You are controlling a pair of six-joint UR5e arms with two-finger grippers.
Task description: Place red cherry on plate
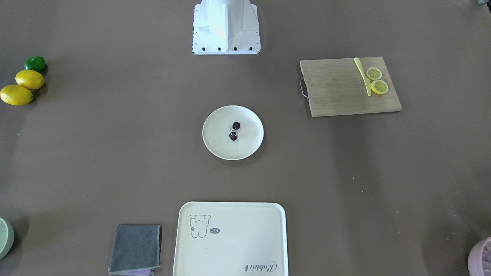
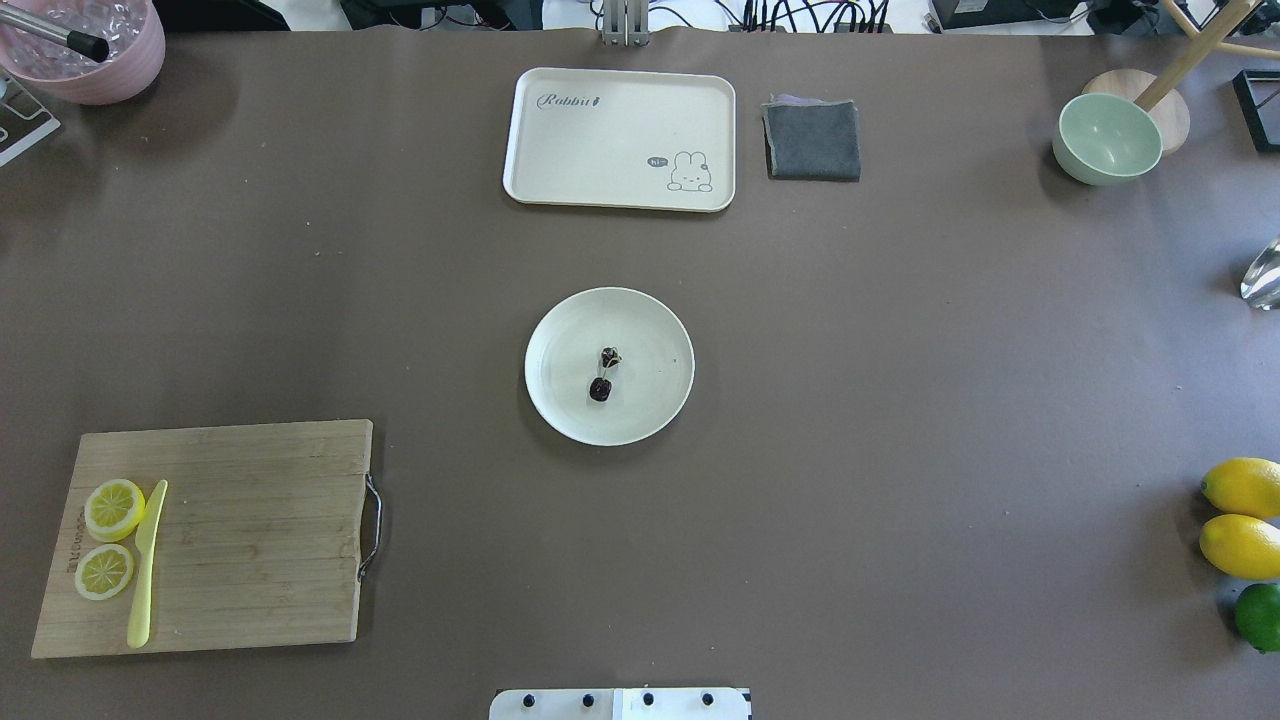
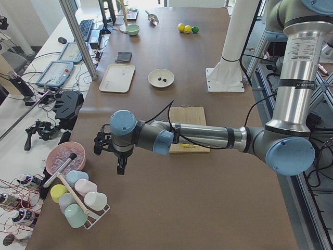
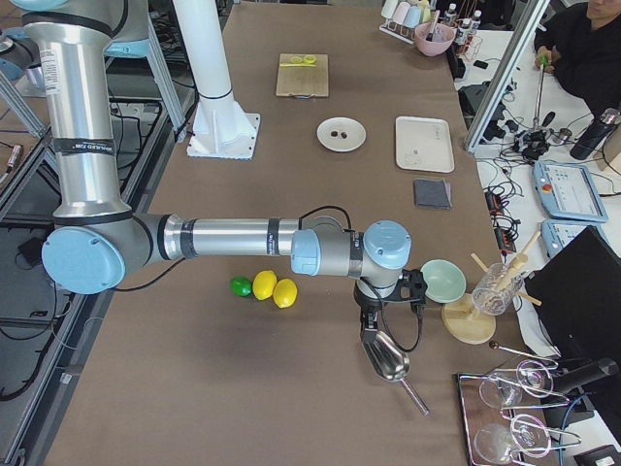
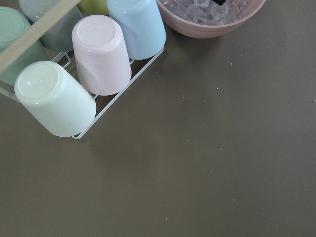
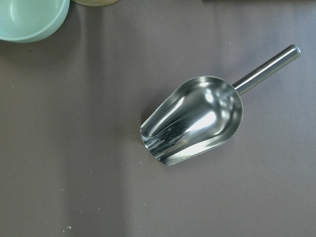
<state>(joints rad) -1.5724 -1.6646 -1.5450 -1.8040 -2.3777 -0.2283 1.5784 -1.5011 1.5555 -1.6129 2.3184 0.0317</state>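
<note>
The red cherry (image 1: 234,130) (image 2: 603,374), two dark glossy fruits on a thin green stem, lies near the middle of the round cream plate (image 1: 250,143) (image 2: 652,398) at the table's centre. Both arms are far from it and show only in the side views. The left gripper (image 3: 120,167) hangs over the table's left end, beside a rack of cups (image 5: 101,54). The right gripper (image 4: 370,328) hangs over the right end, above a steel scoop (image 6: 192,120). Whether either is open or shut, I cannot tell. No fingers show in the wrist views.
A cutting board (image 2: 250,530) holds two lemon slices (image 2: 112,508) and a yellow knife (image 2: 145,565). A cream tray (image 2: 620,138) and grey cloth (image 2: 812,140) lie at the far edge. A pink ice bowl (image 2: 90,50), green bowl (image 2: 1105,138), lemons (image 2: 1243,518) and lime (image 2: 1260,615) sit at the ends.
</note>
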